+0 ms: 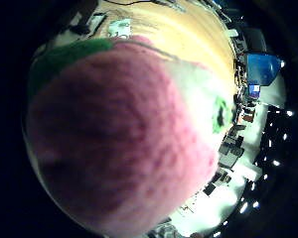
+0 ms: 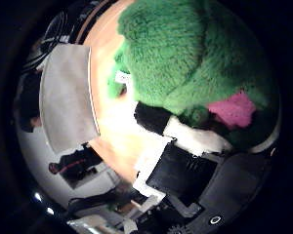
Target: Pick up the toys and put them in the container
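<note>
A plush toy of green fur with pink and white patches (image 1: 114,144) fills the little finger side view, pressed close against my palm. In the thumb side view its green body (image 2: 185,53) and a pink patch show, with one black-and-white finger (image 2: 185,134) of my right hand (image 2: 190,170) curled against its underside. The hand is shut on the toy, which hangs above the wooden table (image 2: 115,131). A pale grey container (image 2: 66,97) stands on the table beside the toy; I cannot see inside it.
Past the toy, the wooden tabletop (image 1: 188,34) runs to its far edge, with a small white thing (image 1: 120,27) lying on it. A blue object (image 1: 260,67) and room furniture stand beyond the table.
</note>
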You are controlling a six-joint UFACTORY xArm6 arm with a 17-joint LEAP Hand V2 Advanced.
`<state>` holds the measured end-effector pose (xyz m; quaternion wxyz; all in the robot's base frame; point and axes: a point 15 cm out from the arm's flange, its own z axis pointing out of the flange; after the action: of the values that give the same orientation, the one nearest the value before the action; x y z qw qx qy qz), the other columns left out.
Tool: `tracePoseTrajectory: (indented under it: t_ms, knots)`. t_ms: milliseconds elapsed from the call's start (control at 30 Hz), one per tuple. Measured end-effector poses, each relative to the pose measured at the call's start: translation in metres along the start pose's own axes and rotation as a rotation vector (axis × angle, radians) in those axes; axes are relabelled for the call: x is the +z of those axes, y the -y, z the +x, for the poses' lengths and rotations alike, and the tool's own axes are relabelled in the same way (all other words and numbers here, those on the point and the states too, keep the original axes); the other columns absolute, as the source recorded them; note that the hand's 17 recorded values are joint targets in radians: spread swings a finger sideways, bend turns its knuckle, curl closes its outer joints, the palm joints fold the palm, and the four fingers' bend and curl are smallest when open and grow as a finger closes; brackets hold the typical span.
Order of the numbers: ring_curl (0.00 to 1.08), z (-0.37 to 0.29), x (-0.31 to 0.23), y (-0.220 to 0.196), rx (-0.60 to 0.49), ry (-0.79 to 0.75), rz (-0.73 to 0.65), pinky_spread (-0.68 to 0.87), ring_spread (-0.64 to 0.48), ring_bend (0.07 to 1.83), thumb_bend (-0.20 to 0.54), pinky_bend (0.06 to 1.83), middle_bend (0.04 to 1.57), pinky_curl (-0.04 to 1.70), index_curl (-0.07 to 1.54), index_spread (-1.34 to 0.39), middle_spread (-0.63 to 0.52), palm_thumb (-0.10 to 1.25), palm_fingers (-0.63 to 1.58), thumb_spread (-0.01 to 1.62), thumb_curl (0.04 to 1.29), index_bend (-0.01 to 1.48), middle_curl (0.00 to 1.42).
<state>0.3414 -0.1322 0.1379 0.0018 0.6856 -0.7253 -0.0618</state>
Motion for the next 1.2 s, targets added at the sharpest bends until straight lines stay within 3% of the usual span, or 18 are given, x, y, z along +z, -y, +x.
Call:
tracePoseTrajectory:
  t_ms: [467, 933, 1200]
  knots:
    - [0.44, -0.001, -0.046, 0.007, 0.008, 0.055, 0.039, -0.55, -0.34, 1.18, -0.015, 1.13, 0.88, 0.3, 0.46, -0.58, -0.44, 0.96, 1.27, 0.95, 0.37, 0.47, 0.57]
    - [0.45, -0.026, -0.123, 0.013, -0.036, 0.106, 0.12, -0.57, -0.35, 1.19, -0.018, 1.11, 0.94, 0.35, 0.53, -0.58, -0.42, 0.97, 1.25, 0.94, 0.35, 0.48, 0.57]
    - [0.46, -0.07, -0.201, 0.022, -0.115, 0.14, 0.253, -0.57, -0.34, 1.19, -0.018, 1.09, 0.95, 0.37, 0.57, -0.58, -0.41, 0.98, 1.24, 0.96, 0.34, 0.48, 0.56]
